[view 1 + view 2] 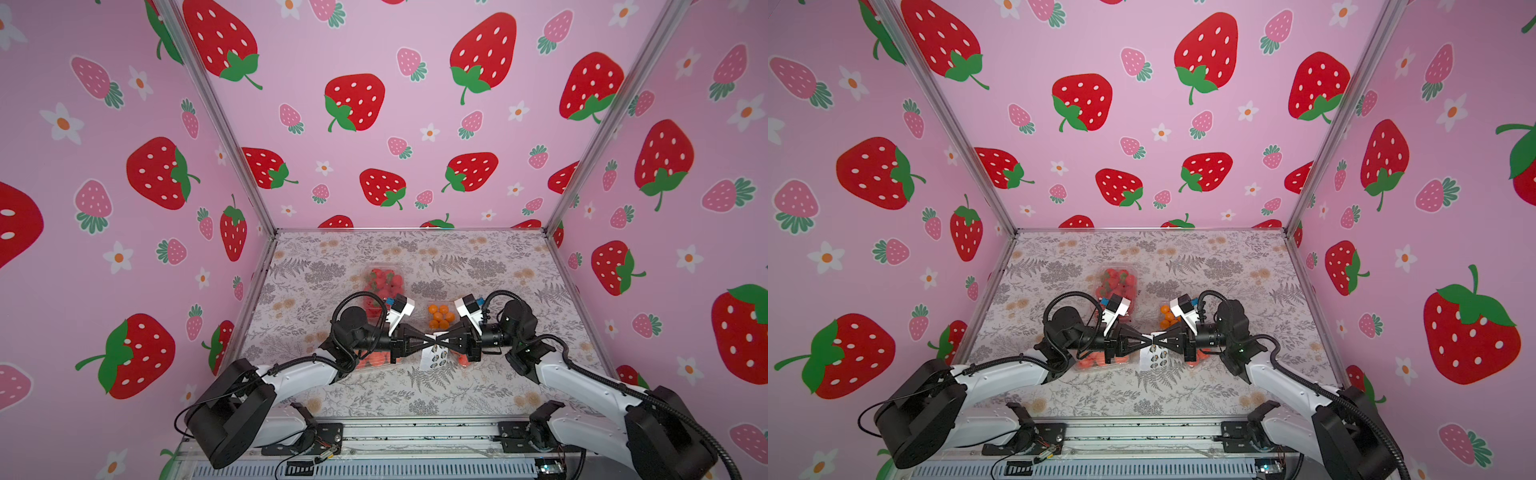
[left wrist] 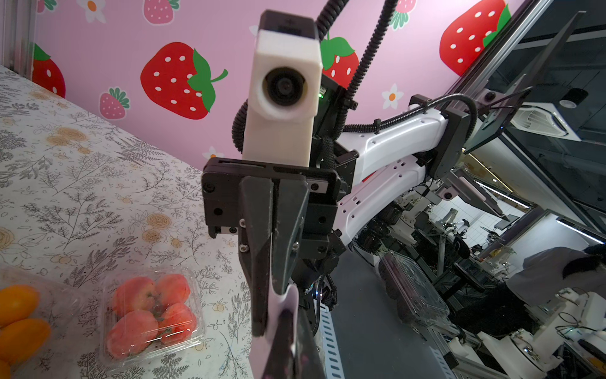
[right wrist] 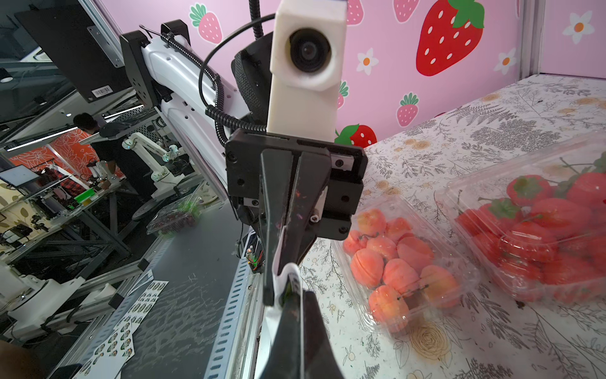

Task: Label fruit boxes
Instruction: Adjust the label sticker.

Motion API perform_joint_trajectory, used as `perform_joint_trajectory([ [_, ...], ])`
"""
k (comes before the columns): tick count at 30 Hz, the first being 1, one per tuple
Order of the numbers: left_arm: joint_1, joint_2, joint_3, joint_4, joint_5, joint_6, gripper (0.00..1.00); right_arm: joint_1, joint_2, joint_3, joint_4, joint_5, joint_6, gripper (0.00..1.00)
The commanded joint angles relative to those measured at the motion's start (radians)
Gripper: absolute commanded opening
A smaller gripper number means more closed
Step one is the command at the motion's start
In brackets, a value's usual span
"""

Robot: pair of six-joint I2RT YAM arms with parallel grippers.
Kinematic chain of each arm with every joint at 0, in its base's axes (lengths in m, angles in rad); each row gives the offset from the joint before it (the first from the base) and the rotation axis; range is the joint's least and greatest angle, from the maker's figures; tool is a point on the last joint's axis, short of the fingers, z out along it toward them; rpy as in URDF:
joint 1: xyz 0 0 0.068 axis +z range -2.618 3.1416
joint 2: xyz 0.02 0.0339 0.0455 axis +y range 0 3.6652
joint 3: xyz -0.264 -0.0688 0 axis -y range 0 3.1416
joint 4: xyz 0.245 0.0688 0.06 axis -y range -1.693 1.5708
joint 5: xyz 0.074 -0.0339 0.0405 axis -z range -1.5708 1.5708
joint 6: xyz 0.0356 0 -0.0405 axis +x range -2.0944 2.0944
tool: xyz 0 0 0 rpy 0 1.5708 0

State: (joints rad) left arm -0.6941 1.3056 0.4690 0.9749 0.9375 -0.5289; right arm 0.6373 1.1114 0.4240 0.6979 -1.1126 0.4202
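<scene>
Grippers meet tip to tip over the middle of the table in both top views. The left gripper and the right gripper are each clamped tight on the far edge of the white sticker sheet. The strawberry box lies farthest back, and the orange box sits just behind the right gripper. The large peach box is partly hidden under the left arm, the small peach box under the right.

Left wrist view: the right gripper faces the camera, jaws pressed together on the sticker sheet. The small peach box and orange box stand side by side.

Right wrist view: the left gripper pinches the sticker sheet likewise. The large peach box lies beside the strawberry box.
</scene>
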Motion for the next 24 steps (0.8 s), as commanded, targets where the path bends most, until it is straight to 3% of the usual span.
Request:
perform_joint_trajectory([
  [1,0.010,-0.001,0.008,0.033,-0.031,0.003,0.00,0.031,-0.034,0.013,0.039,-0.076,-0.024,0.00],
  [24,0.046,-0.039,-0.025,-0.011,-0.060,0.009,0.00,0.065,-0.069,0.015,0.002,-0.103,-0.063,0.00],
])
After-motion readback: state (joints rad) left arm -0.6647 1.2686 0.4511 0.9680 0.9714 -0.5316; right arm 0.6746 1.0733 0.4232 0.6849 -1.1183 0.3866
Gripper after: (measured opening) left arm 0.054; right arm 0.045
